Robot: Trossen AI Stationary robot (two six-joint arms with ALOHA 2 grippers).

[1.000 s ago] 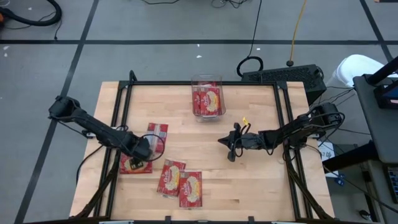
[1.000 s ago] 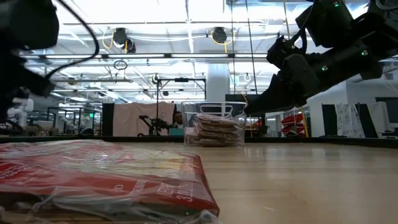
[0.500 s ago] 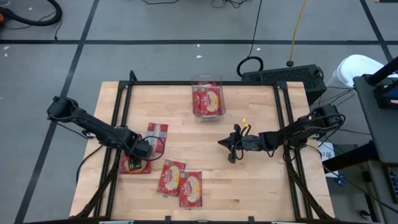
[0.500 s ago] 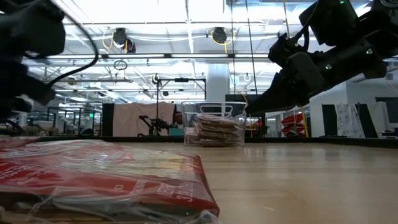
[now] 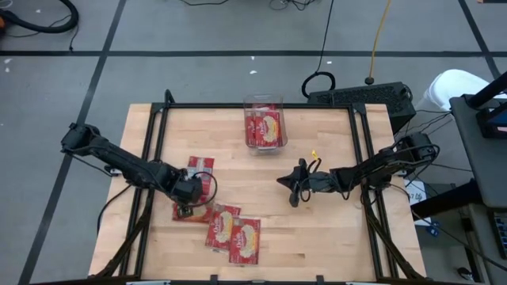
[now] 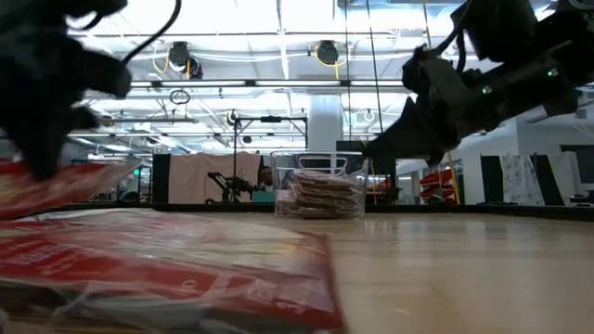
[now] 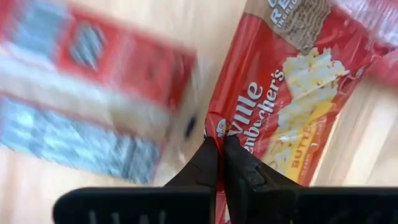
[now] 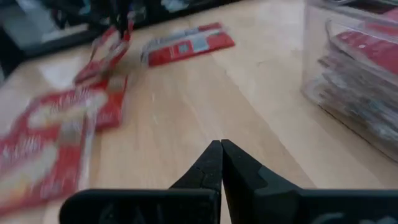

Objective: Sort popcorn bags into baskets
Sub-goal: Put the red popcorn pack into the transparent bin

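Note:
Several red popcorn bags lie flat at the table's near left. One shows its silvery side (image 5: 201,167), and two overlap near the front edge (image 5: 234,233). My left gripper (image 5: 187,195) is shut on another bag (image 5: 182,212), whose popcorn picture shows in the right part of the left wrist view (image 7: 286,93). The clear basket (image 5: 264,125) stands at the far middle with a stack of bags inside (image 6: 322,193). My right gripper (image 5: 295,190) hovers shut over the table's middle and touches nothing. My left gripper pinches the bag's edge near a corner (image 7: 229,127) between its two fingers, coming from above. The bag (image 6: 56,184) hangs tilted from the fingers, its held side raised off the table. Whether its far end still rests on the wood I cannot tell.
Bare wood lies between the bags and the basket. A black frame (image 5: 158,119) runs along the table's left, far and right edges. A keyboard (image 5: 360,96) sits beyond the far right corner, and cables trail by the right arm.
My left gripper has shut on the bag's edge and moved a little toward the table's right edge. The bag has come along with it, its held side raised and tilted. My right gripper has kept still.

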